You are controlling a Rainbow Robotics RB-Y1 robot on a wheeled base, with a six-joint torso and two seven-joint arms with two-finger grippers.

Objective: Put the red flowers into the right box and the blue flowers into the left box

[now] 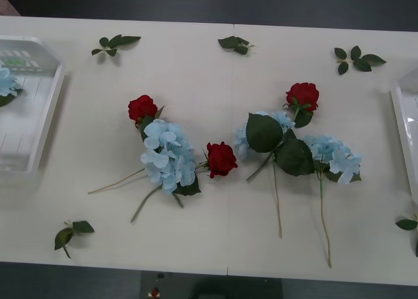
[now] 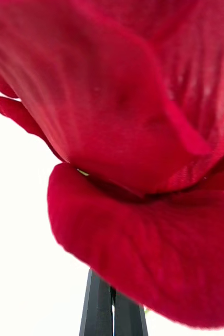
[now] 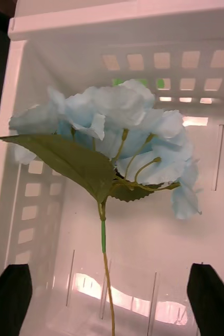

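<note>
Close in front of my right wrist camera is a red flower (image 2: 122,131), a rose bloom. My right gripper (image 2: 110,307) holds its black fingers pressed together just under the bloom, and the stem is hidden by petals. My left gripper (image 3: 112,302) is open over the left box (image 3: 33,131), where a blue flower (image 3: 117,121) lies on the floor between and beyond the fingers. In the front view the left box (image 1: 46,123) holds that blue flower (image 1: 5,80). On the table lie three red flowers (image 1: 221,159) and three blue flowers (image 1: 168,157). The right box (image 1: 406,126) is at the right edge.
Loose green leaf sprigs lie scattered: three along the far side (image 1: 114,44), one at the near left (image 1: 70,234) and one at the near right (image 1: 406,224). Long thin stems (image 1: 323,214) trail toward the table's front edge.
</note>
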